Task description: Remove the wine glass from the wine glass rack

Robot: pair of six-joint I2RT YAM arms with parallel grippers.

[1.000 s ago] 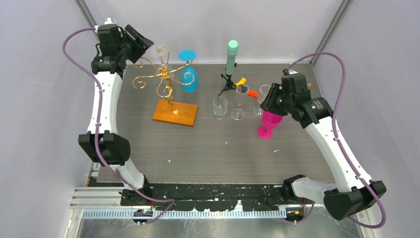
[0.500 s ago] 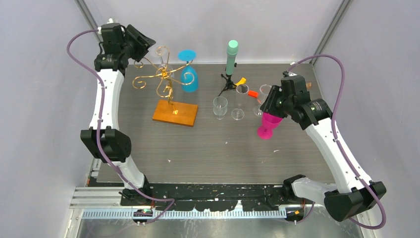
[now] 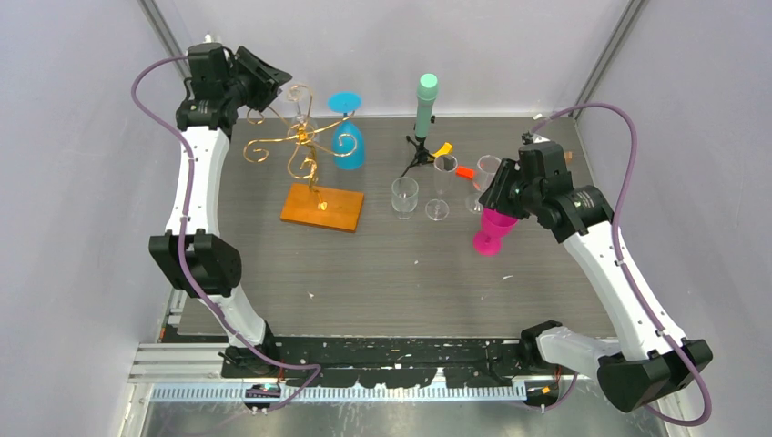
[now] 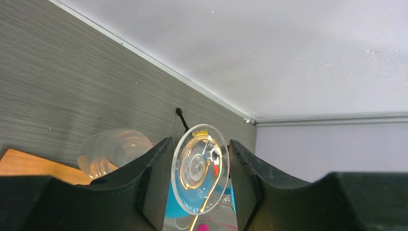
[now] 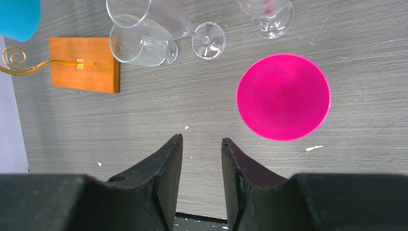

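Wine glass [image 4: 199,175] foot shows between the left pincer's [image 4: 199,142] wide-parted fingers.

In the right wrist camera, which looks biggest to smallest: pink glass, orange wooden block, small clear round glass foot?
1. pink glass, though it stands nearer the camera.
2. orange wooden block.
3. clear round foot.

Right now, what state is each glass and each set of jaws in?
Blue glass: hanging upside down on the rack.
Clear glass: hung on the rack.
Left jaws: open, flanking that glass's foot.
Pink glass: upright on the table, unheld.
Right jaws: open, empty.
Tumbler: upright on the table.
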